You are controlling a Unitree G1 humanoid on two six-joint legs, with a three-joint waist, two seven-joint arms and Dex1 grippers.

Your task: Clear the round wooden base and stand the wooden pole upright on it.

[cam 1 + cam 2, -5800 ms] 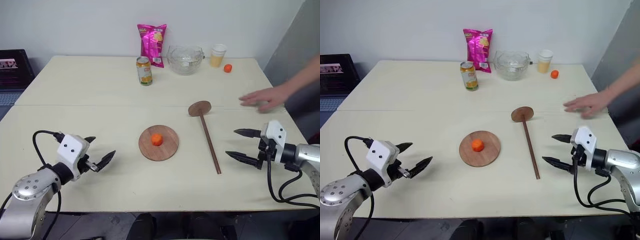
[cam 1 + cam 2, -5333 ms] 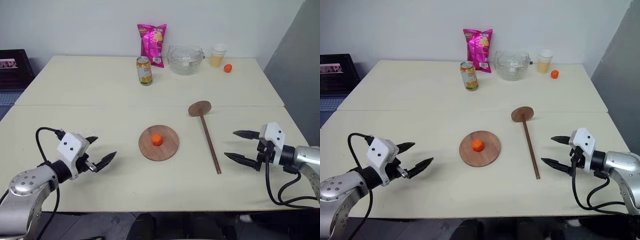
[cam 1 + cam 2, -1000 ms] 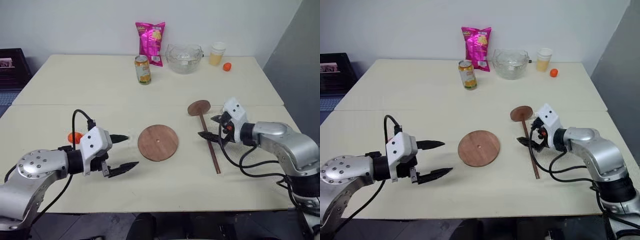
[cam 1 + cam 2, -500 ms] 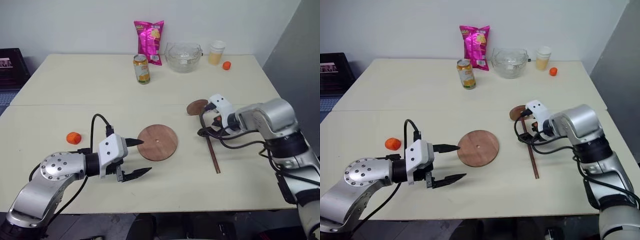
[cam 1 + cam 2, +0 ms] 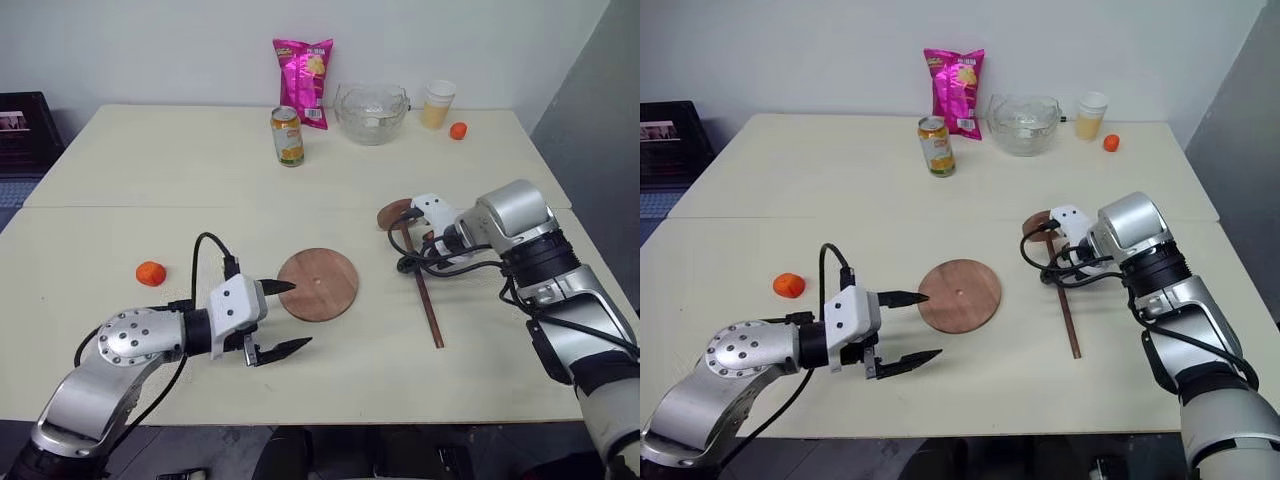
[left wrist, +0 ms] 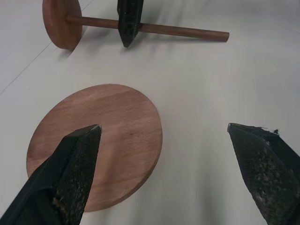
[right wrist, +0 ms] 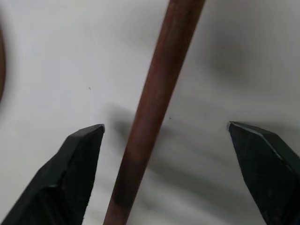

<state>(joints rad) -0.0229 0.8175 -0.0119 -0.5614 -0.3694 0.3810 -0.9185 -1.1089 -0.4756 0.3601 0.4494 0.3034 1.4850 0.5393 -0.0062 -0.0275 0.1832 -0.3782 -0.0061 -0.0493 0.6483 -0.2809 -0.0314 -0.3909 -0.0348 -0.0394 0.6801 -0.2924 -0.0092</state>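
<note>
My left gripper (image 5: 283,318) lies low and level, jaws wide, empty, one tip over the round wooden base (image 5: 318,284) at table centre. My right gripper (image 7: 166,136) pitches steeply down, open, straddling the lying wooden pole (image 5: 422,292).

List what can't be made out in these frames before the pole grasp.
- Right end effector fingertips: in the head views the wrist housing and cables hide them.
- Wooden pole: in the right wrist view both ends run past the frame edges, and whether the fingers touch it cannot be told.
- Round wooden base: in the left wrist view the left end effector finger covers part of its rim.
</note>
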